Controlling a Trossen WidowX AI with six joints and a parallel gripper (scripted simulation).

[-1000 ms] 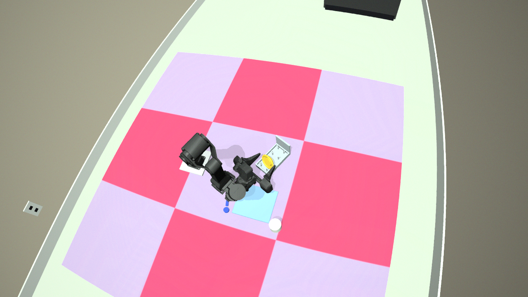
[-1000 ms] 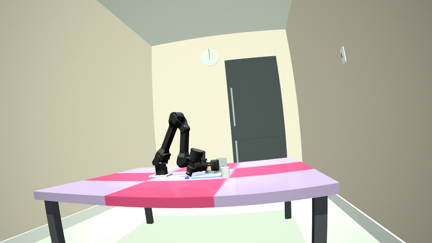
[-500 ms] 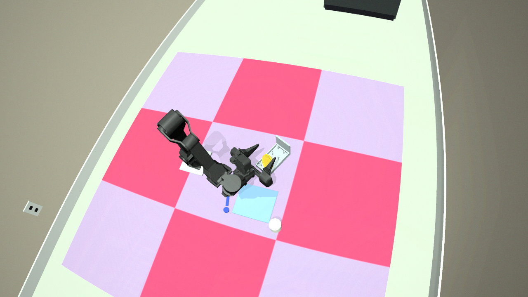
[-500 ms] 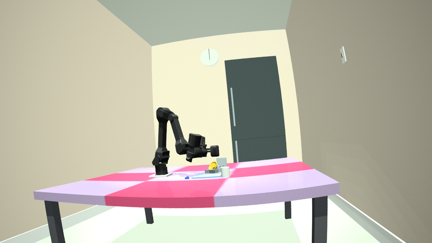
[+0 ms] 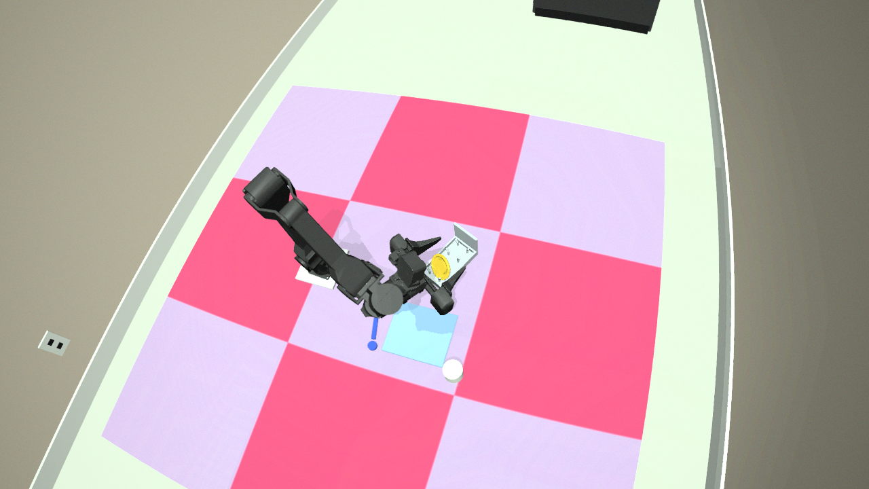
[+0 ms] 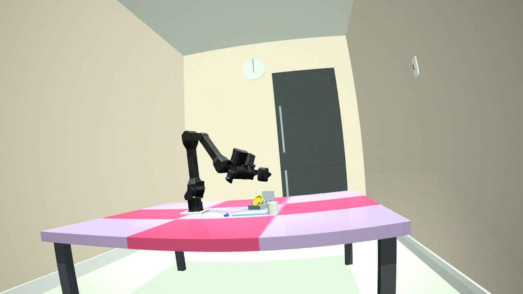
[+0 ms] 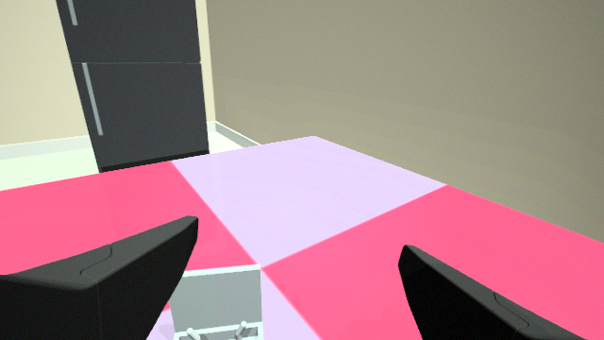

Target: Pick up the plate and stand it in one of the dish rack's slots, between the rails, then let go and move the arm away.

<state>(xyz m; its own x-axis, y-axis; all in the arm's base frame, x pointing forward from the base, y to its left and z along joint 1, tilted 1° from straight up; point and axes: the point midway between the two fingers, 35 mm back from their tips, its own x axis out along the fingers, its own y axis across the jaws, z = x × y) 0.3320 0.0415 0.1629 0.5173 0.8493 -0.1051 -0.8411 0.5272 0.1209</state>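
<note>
The yellow plate (image 5: 440,267) (image 6: 258,199) sits in the near end of the grey dish rack (image 5: 466,236) (image 6: 268,196) (image 7: 217,302), among its short pegs. It leans well back from upright, its face showing broadly from above. Whether its lower edge is seated in a slot is too small to tell. My gripper (image 5: 451,255) (image 7: 301,241) is open and empty. The exterior view shows it well above the rack and plate. In the wrist view the fingers stand wide apart, with the rack's tall end panel low between them; the plate is out of that view.
A light blue board (image 5: 419,337) (image 6: 246,213) lies beside the rack. A white cup (image 5: 451,369) (image 6: 272,208) stands at its corner. A small blue utensil (image 5: 374,329) (image 6: 226,214) lies on its other side, near the arm.
</note>
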